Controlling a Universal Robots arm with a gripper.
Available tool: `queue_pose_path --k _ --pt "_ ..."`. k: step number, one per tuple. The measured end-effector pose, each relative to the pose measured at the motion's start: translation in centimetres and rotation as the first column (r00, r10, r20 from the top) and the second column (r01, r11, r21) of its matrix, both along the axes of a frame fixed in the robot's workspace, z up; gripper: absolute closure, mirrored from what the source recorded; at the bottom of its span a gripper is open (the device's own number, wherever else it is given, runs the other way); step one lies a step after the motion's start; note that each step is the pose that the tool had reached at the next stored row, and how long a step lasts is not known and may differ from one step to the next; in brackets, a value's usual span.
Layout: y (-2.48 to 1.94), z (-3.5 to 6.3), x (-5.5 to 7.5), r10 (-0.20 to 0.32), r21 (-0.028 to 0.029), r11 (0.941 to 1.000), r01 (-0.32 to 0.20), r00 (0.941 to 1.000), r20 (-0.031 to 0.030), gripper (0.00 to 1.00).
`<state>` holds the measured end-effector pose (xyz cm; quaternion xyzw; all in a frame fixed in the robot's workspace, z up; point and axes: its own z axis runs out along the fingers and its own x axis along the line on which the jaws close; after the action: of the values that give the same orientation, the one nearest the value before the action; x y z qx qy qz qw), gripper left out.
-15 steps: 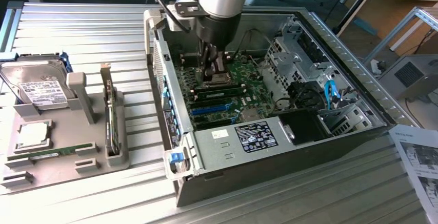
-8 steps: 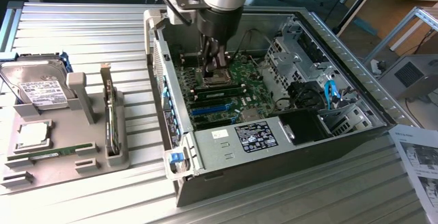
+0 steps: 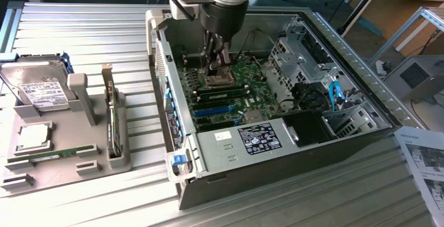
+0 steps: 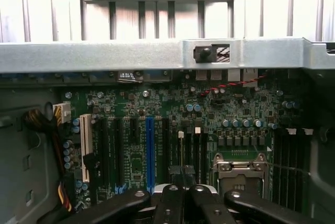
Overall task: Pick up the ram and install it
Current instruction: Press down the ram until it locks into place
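My gripper (image 3: 222, 65) hangs inside the open computer case (image 3: 347, 55), low over the green motherboard (image 3: 244, 71) beside the CPU socket (image 3: 220, 77). Its fingers are shut, and I see nothing between them. In the wrist view the shut gripper (image 4: 183, 199) sits over the black memory slots (image 4: 196, 150) next to the CPU socket (image 4: 238, 174). A green ram stick (image 3: 223, 88) stands in a slot just in front of the fingers; whether they touch it I cannot tell. Another ram stick (image 3: 52, 156) lies on the grey tray (image 3: 66, 177) at the exterior view's left.
The tray also carries a hard drive (image 3: 38, 89), a CPU (image 3: 31, 136) and an upright card with a metal bracket (image 3: 111, 118). The case's power supply (image 3: 243, 138), drive cage (image 3: 298, 61) and cables (image 3: 334, 94) crowd the board. A paper sheet (image 3: 425, 170) lies at the right.
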<state>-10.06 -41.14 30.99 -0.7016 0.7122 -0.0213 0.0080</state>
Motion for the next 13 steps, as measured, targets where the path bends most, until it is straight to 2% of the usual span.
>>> queue_pose_path --k 10,13 --pt "0.00 1.38 0.0 0.000 -0.0038 1.0000 0.000 1.0000 0.0001 0.89" --pt "0.00 1.78 0.0 0.000 -0.0067 1.0000 0.000 1.0000 0.0000 0.89"
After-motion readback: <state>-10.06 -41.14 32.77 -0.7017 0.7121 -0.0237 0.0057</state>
